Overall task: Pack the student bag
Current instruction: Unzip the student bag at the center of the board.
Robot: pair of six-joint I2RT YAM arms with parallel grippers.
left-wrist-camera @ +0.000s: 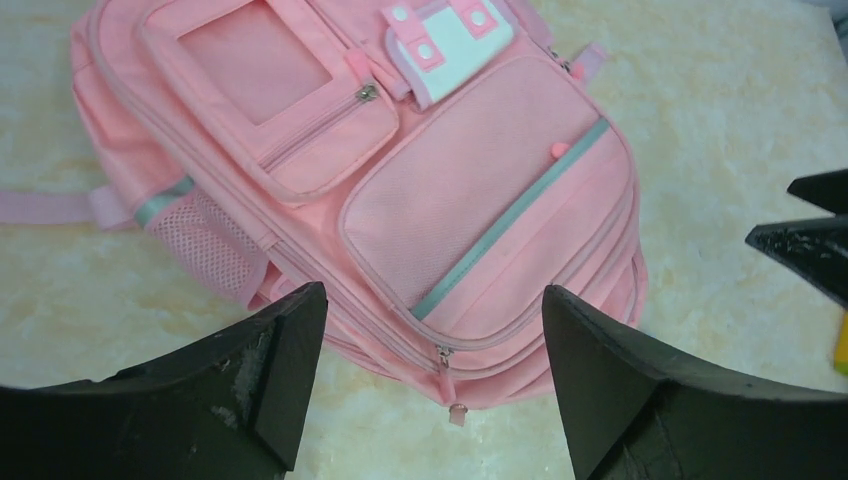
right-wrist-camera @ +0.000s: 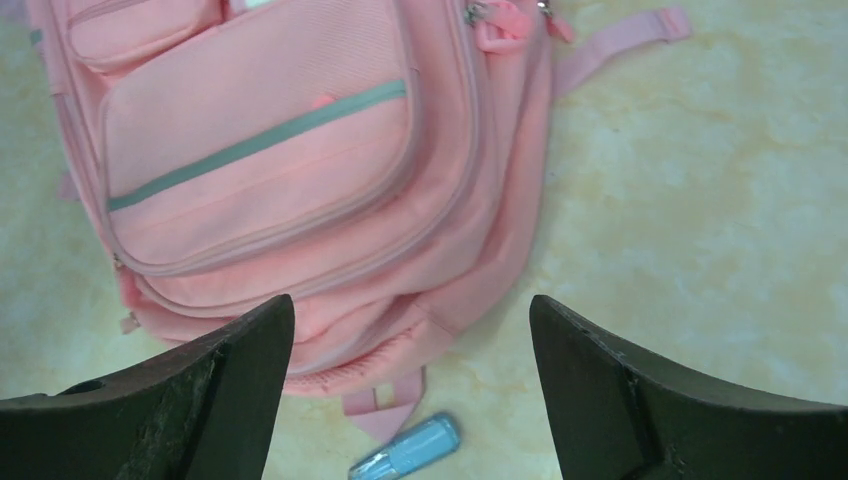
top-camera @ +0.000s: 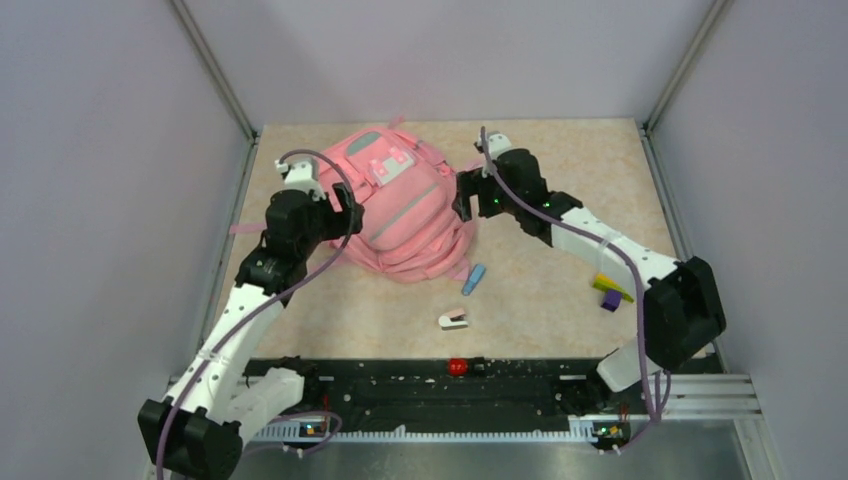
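The student bag [top-camera: 400, 205], a big pink backpack, lies front-up on the beige table; its front pockets look zipped. My left gripper [top-camera: 345, 200] hovers at the bag's left side and stands open and empty. In the left wrist view the bag [left-wrist-camera: 400, 190] fills the frame between my left gripper [left-wrist-camera: 432, 292] fingers, a zip pull [left-wrist-camera: 455, 410] at its near edge. My right gripper [top-camera: 465, 195] hovers at the bag's right side, also open and empty. In the right wrist view my right gripper [right-wrist-camera: 410, 300] frames the bag's [right-wrist-camera: 300, 170] lower corner.
A light-blue tube [top-camera: 473, 278] lies just below the bag, also seen as the blue tube [right-wrist-camera: 405, 450]. A small white-and-pink item [top-camera: 452, 320] lies nearer the arm bases. Yellow and purple items [top-camera: 608, 290] sit at the right. Frame posts and walls bound the table.
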